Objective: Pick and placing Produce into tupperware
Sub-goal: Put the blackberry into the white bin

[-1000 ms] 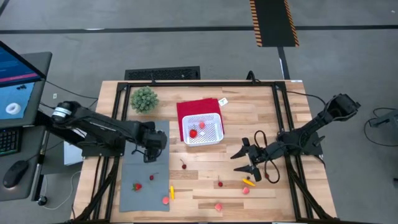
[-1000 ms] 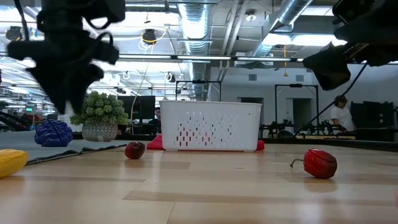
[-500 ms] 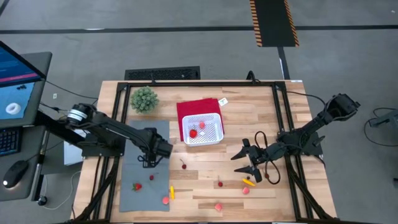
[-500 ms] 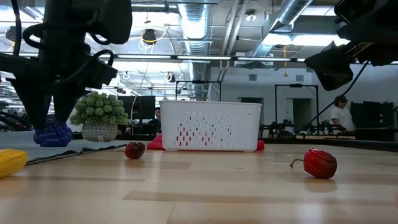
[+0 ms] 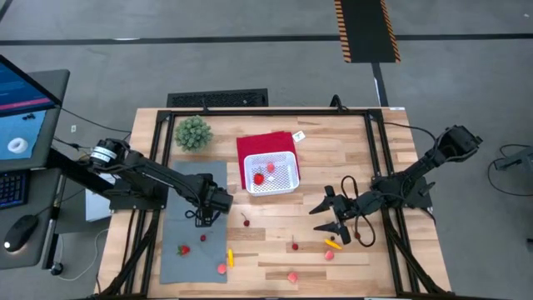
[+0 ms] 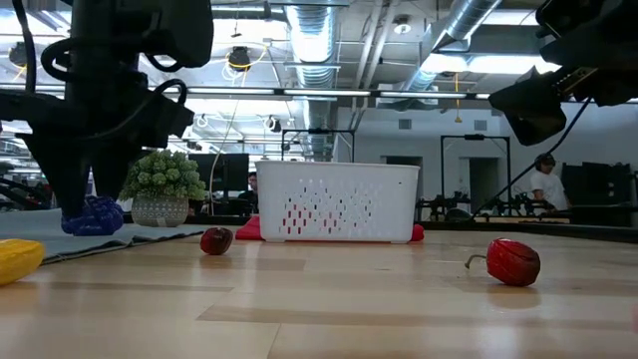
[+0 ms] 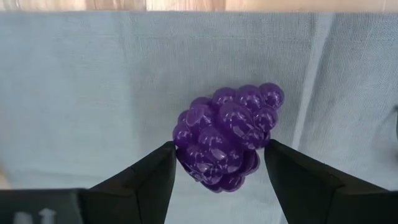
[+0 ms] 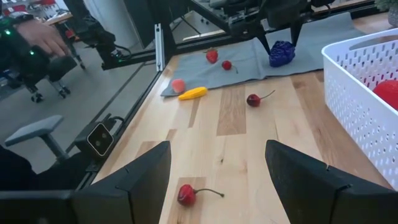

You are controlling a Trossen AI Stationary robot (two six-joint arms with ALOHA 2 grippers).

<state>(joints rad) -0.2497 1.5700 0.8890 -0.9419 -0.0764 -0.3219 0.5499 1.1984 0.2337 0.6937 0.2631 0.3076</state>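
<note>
Purple grapes [image 7: 227,138], one piece of the produce, are seen lying on the grey mat [image 7: 74,93] directly between the fingers [image 7: 146,177] of the left gripper [image 5: 206,215]; the fingers are spread open to either side of the cluster, close to its flanks, and whether they press on it cannot be told. In the low view the same grapes [image 6: 92,215] are found at the fingertips, resting on the mat. Beyond the left fingers, toward the bench's [image 5: 333,158] middle, a red cherry [image 5: 246,221] is seen on the bare wood, and farther on the white tupperware [image 5: 271,172] is set on a red cloth [image 5: 258,143], with red pieces [image 5: 259,177] already lying inside it. A green bushy plant [image 5: 193,132] stands well apart, at the far edge of the bench. The right gripper [image 5: 331,216] is held above the bench with its fingers [image 8: 140,180] wide open and nothing between them. Just ahead of those fingers a stemmed cherry [image 8: 186,194] is seen on the wood; farther out lie another cherry [image 8: 254,99], a yellow piece [image 8: 191,93] and a pink piece [image 8: 178,85], then a strawberry [image 8: 212,56] on the mat. A person's hand [image 8: 46,38] is visible beyond the bench's edge.
</note>
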